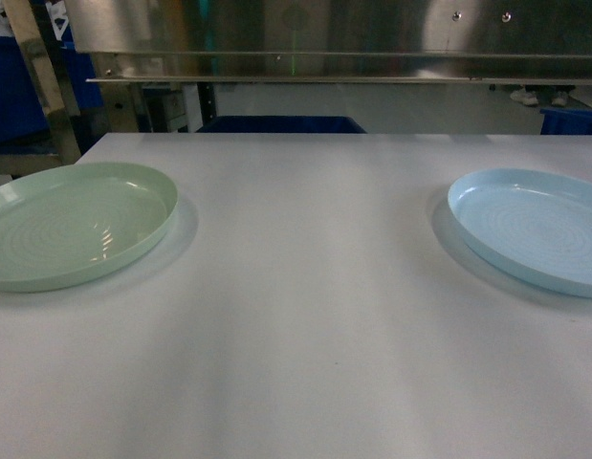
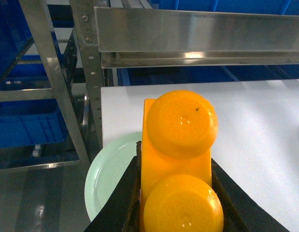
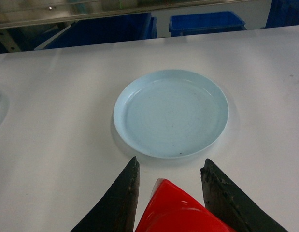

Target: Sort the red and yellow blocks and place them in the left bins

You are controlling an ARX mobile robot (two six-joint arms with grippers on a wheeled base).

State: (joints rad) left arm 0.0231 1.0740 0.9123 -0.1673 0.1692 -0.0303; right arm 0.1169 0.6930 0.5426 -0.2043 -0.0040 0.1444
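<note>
In the left wrist view the orange-yellow two-stud block point(image 2: 180, 145) stands upright between the black fingers of my left gripper point(image 2: 175, 152), which is shut on it. It hangs above the table's left edge and the pale green plate point(image 2: 110, 179). My right gripper point(image 3: 171, 162) is shut on the glossy red block point(image 3: 176, 212). Only the red block's top shows between the fingers, just short of the pale blue plate point(image 3: 171, 113). Bright-blue bins point(image 2: 23, 130) sit low in the metal rack to the left of the table. Neither gripper nor block shows in the head view.
The white table point(image 1: 305, 316) holds the green plate point(image 1: 71, 225) at left and the blue plate point(image 1: 535, 225) at right. A steel shelf rail point(image 1: 343, 67) runs across behind the table. More blue crates point(image 1: 281, 124) stand beyond the far edge. Steel rack uprights point(image 2: 57, 92) stand at the left.
</note>
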